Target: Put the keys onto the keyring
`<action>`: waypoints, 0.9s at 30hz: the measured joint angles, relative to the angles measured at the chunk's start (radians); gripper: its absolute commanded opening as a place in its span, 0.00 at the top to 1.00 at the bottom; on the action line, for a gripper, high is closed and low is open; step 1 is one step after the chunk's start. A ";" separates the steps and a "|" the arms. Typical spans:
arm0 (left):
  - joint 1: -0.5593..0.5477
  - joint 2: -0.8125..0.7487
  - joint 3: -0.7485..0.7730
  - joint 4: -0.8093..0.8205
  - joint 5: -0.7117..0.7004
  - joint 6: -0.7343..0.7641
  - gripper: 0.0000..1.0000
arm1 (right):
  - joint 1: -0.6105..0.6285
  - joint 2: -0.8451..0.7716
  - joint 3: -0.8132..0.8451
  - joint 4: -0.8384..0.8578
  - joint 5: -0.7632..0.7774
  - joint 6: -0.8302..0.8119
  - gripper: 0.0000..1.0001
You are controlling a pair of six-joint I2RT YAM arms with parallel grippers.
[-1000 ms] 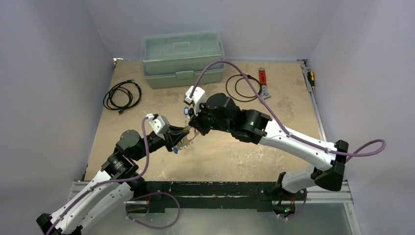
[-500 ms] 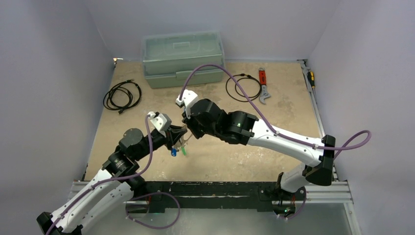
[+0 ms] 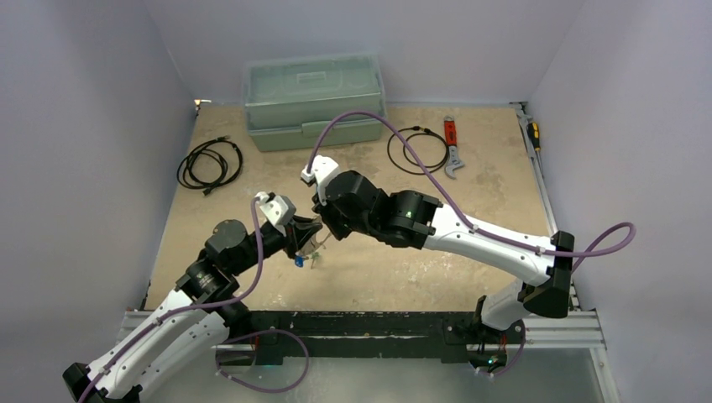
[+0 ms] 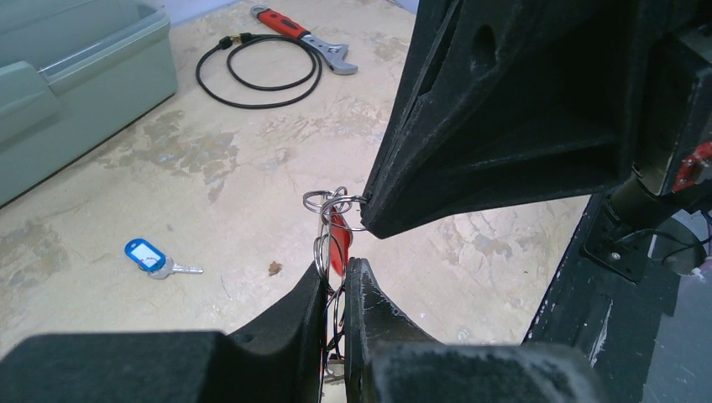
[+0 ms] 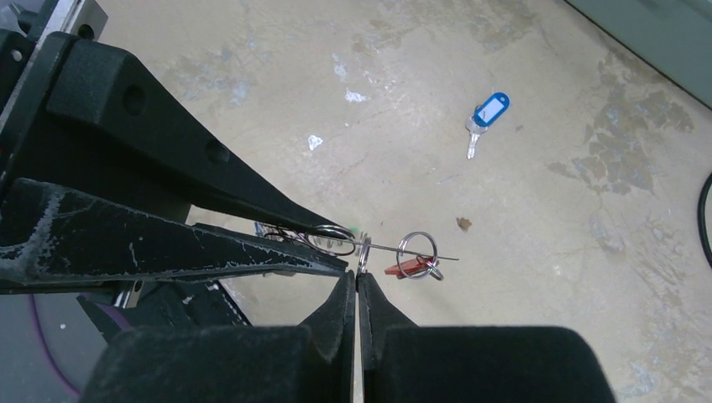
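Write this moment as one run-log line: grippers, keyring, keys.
left gripper: shut on keyring | right gripper: shut on keyring | red key: hangs on keyring | blue key: loose on table

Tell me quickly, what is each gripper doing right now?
Left gripper: closed, holding the keyring.
Right gripper: closed, pinching a small ring on that keyring.

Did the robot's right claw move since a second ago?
Yes. The right claw slid left and slightly down in the top view, farther from the black cable coil beside the wrench.
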 measured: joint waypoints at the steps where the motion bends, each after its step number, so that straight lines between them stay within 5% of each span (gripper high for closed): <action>1: 0.000 0.000 0.000 0.000 0.006 0.000 0.98 | 0.000 0.000 0.003 -0.006 0.000 -0.005 1.00; 4: 0.000 -0.001 0.000 0.000 0.037 0.005 0.75 | 0.000 0.000 0.023 -0.044 -0.010 -0.031 1.00; 9: 0.002 -0.002 0.002 0.006 0.089 0.030 0.61 | -0.004 0.000 0.062 -0.128 -0.037 -0.084 1.00; 27: 0.006 -0.075 0.005 0.084 0.287 0.056 0.65 | -0.048 -0.004 0.133 -0.388 -0.196 -0.294 1.00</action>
